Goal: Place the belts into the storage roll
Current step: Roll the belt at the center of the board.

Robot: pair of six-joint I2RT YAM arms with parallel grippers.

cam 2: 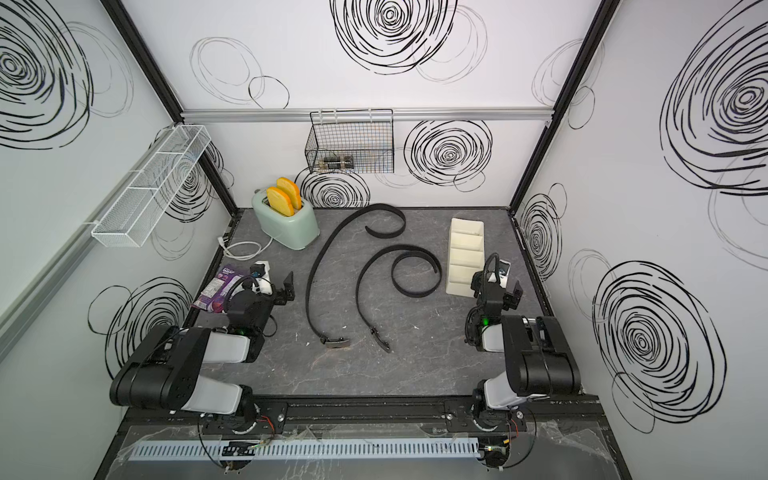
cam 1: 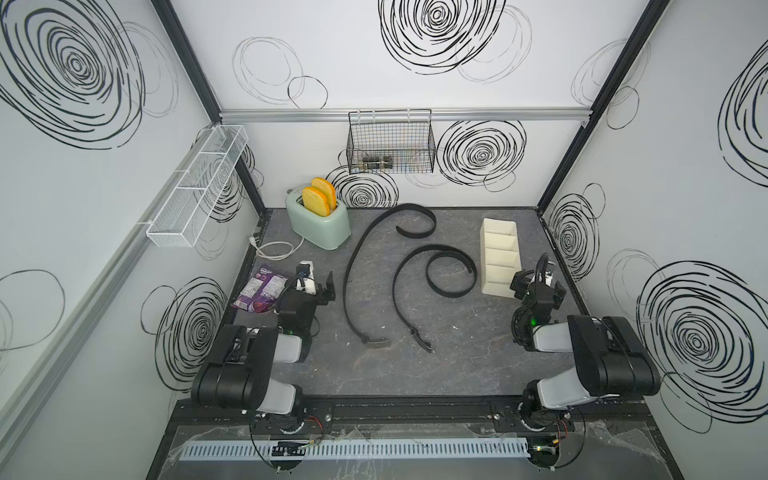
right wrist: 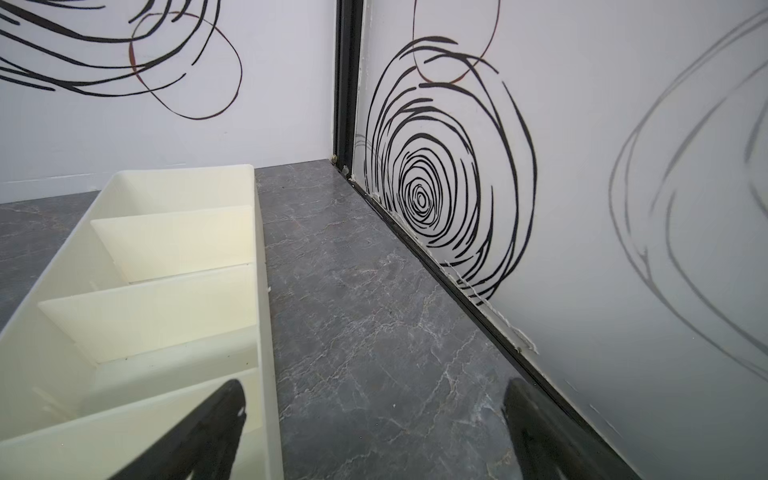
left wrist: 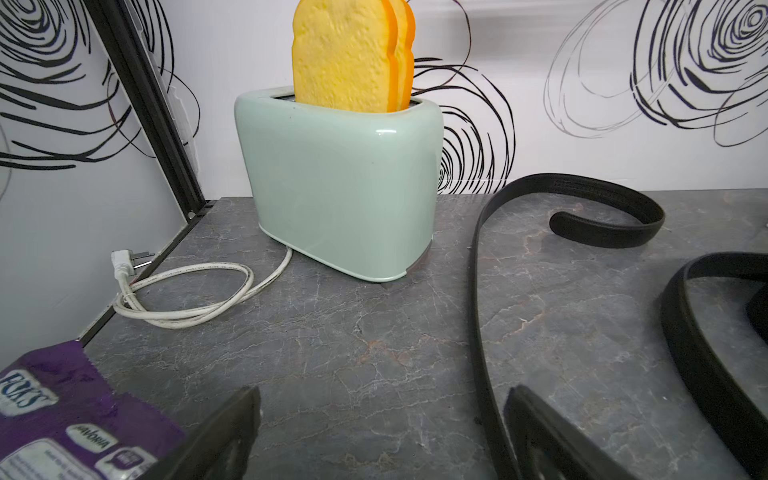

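Two black belts lie unrolled on the grey table, seen in both top views. The longer belt [cam 1: 347,274] runs from its buckle [cam 1: 376,341] up to a curled tip near the back wall. The shorter belt [cam 1: 451,293] ends in a loose coil, its buckle [cam 1: 422,341] toward the front. The storage roll [cam 1: 500,257], a cream tray with dividers, stands to the right with nothing in it [right wrist: 166,291]. My left gripper [left wrist: 382,392] is open over bare table, just left of the longer belt [left wrist: 615,235]. My right gripper [right wrist: 374,384] is open beside the tray's near end.
A mint toaster [cam 1: 320,224] holding two toast slices stands at the back left, its white cord [cam 1: 276,249] looped on the table. A purple snack packet [cam 1: 259,291] lies by my left gripper. A black wire basket [cam 1: 390,145] and a white mesh shelf [cam 1: 195,191] hang on the walls.
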